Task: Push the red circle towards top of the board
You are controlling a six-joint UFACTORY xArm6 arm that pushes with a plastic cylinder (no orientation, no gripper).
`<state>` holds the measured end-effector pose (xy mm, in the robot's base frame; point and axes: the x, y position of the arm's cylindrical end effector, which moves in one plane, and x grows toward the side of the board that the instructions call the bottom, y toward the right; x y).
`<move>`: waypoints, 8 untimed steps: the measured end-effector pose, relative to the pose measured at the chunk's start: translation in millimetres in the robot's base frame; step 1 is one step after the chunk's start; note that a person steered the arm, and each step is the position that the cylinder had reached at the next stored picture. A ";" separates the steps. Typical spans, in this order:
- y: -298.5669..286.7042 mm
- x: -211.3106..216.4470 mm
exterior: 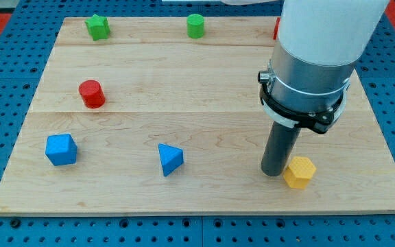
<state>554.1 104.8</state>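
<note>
The red circle (pixel 91 93) is a short red cylinder standing at the view's left, in the middle band of the wooden board (pixel 204 75). My tip (pixel 274 172) rests on the board at the lower right, far to the right of the red circle. It touches or nearly touches the left side of a yellow hexagon block (pixel 299 172). The arm's white and grey body hangs above the tip and hides part of the board's upper right.
A green star block (pixel 97 27) and a green cylinder (pixel 195 25) stand along the top edge. A blue cube (pixel 61 149) and a blue triangle (pixel 170 158) lie near the bottom. A sliver of a red block (pixel 277 29) shows beside the arm at the top.
</note>
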 end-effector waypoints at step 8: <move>-47.1 -101.1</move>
<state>452.9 57.7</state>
